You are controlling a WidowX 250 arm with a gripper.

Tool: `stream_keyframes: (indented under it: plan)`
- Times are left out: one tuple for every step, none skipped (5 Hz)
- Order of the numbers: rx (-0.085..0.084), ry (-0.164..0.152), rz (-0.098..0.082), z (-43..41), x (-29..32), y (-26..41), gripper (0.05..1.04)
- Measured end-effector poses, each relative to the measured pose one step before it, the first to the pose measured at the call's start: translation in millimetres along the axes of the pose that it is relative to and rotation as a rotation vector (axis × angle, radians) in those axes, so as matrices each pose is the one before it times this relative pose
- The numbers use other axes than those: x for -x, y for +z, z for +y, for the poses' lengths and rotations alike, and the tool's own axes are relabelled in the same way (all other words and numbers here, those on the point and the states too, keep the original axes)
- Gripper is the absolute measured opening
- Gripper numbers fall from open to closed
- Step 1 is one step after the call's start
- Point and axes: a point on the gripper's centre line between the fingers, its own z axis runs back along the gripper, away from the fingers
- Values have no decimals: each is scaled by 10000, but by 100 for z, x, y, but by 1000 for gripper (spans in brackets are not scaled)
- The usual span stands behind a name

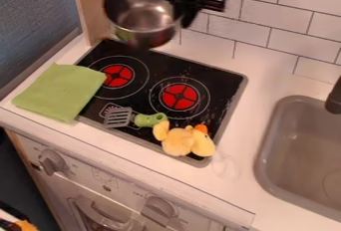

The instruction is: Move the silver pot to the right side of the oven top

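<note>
My gripper (185, 15) is at the top of the camera view, above the back of the stove, shut on the right side of the silver pot. The silver pot (136, 13) hangs in the air over the back left of the stove, its open top tilted towards the camera. Below it lies the black oven top (143, 88) with two red burners, the left burner (118, 76) and the right burner (179, 96). Part of the pot's right rim is hidden behind the gripper.
A green cloth (60, 91) overlaps the stove's left edge. A spatula (136, 119) with a green handle and a yellow plush toy (183, 139) lie along the front edge. At the right is a grey sink (266, 160) with a dark faucet (334, 98); a tiled wall stands behind.
</note>
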Motion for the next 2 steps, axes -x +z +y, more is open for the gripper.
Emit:
stream_keyframes:
  plan:
    - [535,-1036,-457,-4730,869,2076,80]
    - [474,-842,-32,-4512,226,-250,80]
